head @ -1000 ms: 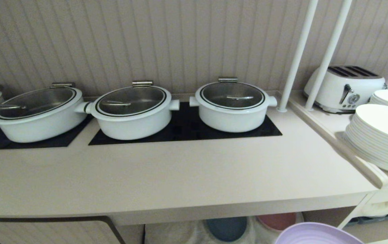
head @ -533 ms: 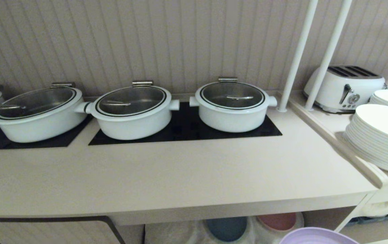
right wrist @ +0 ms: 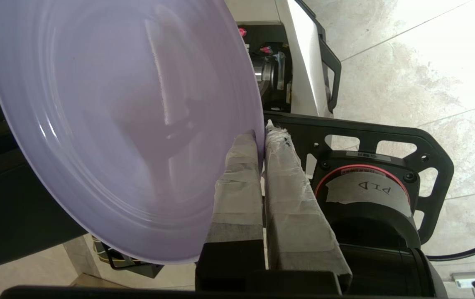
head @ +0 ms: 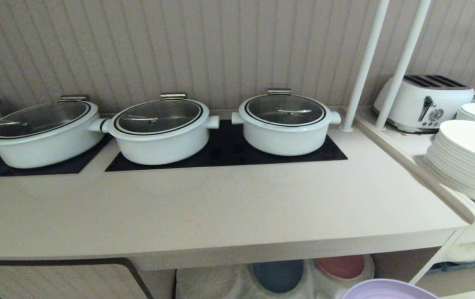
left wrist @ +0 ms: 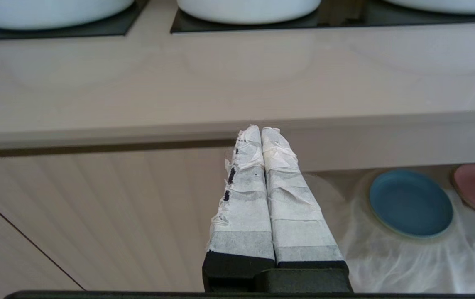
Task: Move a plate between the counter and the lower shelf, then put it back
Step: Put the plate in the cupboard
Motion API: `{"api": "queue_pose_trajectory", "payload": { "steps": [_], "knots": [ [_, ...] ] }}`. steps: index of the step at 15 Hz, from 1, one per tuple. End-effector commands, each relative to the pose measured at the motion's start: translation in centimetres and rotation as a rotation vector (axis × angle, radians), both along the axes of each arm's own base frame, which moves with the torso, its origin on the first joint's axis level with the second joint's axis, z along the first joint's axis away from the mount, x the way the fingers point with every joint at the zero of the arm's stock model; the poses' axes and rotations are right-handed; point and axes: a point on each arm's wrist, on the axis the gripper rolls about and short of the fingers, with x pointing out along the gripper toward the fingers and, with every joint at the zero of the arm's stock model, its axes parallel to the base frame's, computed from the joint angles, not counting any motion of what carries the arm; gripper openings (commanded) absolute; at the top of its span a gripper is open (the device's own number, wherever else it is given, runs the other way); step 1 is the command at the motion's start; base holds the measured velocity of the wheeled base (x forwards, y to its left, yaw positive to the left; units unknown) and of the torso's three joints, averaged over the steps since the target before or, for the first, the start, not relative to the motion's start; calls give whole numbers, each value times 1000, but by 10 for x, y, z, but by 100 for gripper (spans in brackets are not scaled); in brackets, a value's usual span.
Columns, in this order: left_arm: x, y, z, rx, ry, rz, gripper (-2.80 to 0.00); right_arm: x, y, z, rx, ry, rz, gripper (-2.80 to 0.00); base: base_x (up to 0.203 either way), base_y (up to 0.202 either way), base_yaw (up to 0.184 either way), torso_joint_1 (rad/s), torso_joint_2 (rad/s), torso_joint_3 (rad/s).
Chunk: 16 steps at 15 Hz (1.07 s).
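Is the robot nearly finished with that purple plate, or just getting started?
Somewhere in the middle, by the look of it. The plate is off every surface, pinched by its rim in the right gripper, low in front of the counter. The lower shelf holds a blue plate and a pink plate. It must yet be set down. The left gripper idles, shut.
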Motion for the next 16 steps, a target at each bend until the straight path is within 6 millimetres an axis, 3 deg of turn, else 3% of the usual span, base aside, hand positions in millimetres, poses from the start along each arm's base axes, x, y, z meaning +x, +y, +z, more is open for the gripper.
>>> {"api": "queue_pose_trajectory", "payload": {
  "steps": [1,9,16],
  "knots": [
    [0,0,0,0,0,0,-280,0,0,0,2,4,0,-280,0,0,0,-166,334,159],
    [0,0,0,0,-1,0,-280,-1,0,-1,1,7,-2,-280,0,0,0,-175,356,179],
    [0,0,0,0,-1,0,-280,0,0,0,1,7,-2,-280,0,0,0,-266,538,267]
  ]
}}
